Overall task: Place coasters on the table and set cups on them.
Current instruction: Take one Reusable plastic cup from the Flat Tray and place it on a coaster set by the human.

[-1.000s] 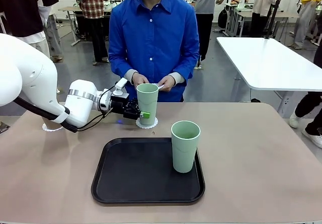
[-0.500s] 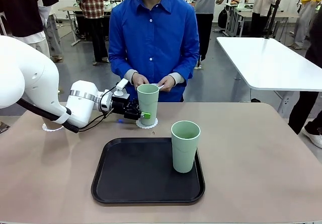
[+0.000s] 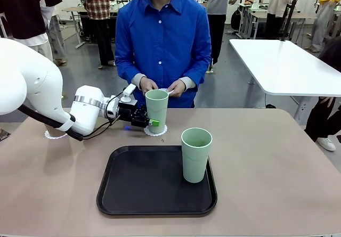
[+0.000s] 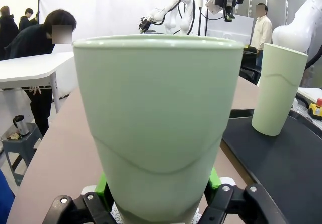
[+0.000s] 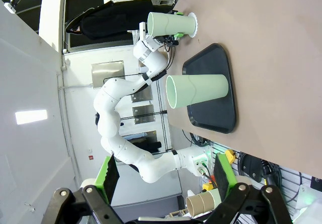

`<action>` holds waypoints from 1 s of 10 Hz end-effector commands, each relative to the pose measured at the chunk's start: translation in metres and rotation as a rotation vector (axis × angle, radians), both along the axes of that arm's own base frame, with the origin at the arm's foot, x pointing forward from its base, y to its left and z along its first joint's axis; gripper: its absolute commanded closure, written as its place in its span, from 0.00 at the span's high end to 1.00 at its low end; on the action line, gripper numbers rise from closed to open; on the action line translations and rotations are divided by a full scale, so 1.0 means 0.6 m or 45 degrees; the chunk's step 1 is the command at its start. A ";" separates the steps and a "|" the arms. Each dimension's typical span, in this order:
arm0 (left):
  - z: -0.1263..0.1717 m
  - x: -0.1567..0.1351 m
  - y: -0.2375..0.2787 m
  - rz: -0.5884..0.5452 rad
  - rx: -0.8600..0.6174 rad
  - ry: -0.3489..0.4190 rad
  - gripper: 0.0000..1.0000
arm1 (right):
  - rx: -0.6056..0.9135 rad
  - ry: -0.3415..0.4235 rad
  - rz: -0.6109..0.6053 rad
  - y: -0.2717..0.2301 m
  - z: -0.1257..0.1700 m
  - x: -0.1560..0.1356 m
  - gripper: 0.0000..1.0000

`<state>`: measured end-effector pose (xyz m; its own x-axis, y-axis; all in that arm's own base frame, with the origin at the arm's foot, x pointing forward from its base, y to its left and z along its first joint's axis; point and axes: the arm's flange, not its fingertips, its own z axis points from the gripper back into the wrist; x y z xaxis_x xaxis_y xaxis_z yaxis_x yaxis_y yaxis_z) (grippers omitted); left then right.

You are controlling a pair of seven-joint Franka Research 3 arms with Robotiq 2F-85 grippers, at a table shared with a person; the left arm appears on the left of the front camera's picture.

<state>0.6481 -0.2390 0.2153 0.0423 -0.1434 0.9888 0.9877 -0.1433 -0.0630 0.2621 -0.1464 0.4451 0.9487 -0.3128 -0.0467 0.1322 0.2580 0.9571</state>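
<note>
A pale mint cup (image 3: 156, 111) stands upright on a lacy white coaster (image 3: 155, 130) on the tan table (image 3: 266, 162), just in front of the person. My left gripper (image 3: 151, 122) reaches in from the left and is shut low on this cup (image 4: 158, 123), with a green pad (image 4: 103, 183) against each side. A second mint cup (image 3: 196, 154) stands on the black tray (image 3: 144, 184). Another coaster (image 3: 52, 136) peeks out behind my left arm. A tan cup (image 5: 200, 202) shows past my right gripper (image 5: 166, 178), which hangs open and empty, well off the table.
The person's hands (image 3: 160, 87) are held close behind the gripped cup and hold something small and white. A white glossy table (image 3: 287, 66) stands at the back right, beyond the tan one. The tray (image 5: 214, 90) lies in the middle of the near side.
</note>
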 end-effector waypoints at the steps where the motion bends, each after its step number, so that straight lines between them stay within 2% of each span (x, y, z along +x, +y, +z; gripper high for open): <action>1: 0.004 0.012 -0.003 -0.034 0.019 -0.019 1.00 | 0.023 -0.018 -0.001 0.002 0.001 0.001 1.00; 7: 0.009 0.012 -0.001 -0.042 0.025 -0.032 1.00 | 0.023 -0.018 -0.001 0.002 0.001 0.001 1.00; 10: 0.013 0.011 0.001 -0.061 0.051 -0.009 1.00 | 0.023 -0.018 -0.001 0.002 0.001 0.001 1.00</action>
<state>0.6500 -0.2387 0.2187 0.0239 -0.1615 0.9866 0.9855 -0.1618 -0.0504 0.2621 -0.1464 0.4451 0.9487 -0.3128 -0.0467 0.1322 0.2580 0.9571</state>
